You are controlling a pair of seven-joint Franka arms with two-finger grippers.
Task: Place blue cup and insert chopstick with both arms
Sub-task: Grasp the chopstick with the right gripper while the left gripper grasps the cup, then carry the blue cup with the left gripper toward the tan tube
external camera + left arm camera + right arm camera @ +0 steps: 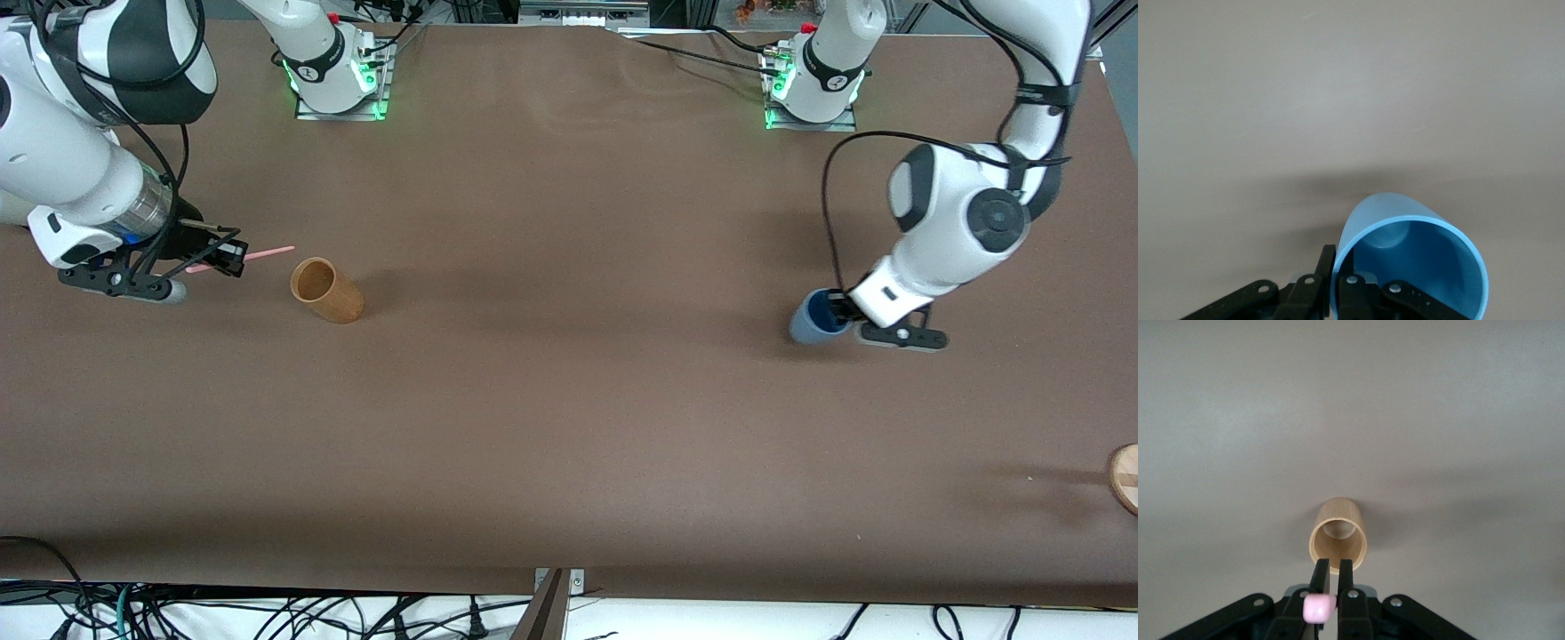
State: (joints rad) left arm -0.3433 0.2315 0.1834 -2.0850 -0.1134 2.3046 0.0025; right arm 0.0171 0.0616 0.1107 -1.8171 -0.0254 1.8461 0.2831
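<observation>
Brown matting covers the whole bench, with the two arm bases bolted along its edge farthest from the front camera and loose cables hanging off the near edge. From the front, the right gripper is at the right arm's end of the bench, jaws clamped on the chopstick, which points steeply down, with the tan wooden cup standing just beside it on the matting. Toward the left arm's end, the left gripper has its jaws pinched on the rim of the blue cup, which is nearly upright with its mouth turned up. A round wooden piece shows at the bench's edge, nearer the camera than that cup.

Left wrist view: the left gripper has one finger outside the blue cup and the other inside, closed on the wall; the bright blue interior faces the lens.

Right wrist view: the right gripper squeezes the chopstick, seen end-on as a pink stub, and the tan wooden cup stands ahead, mouth open to the lens.
</observation>
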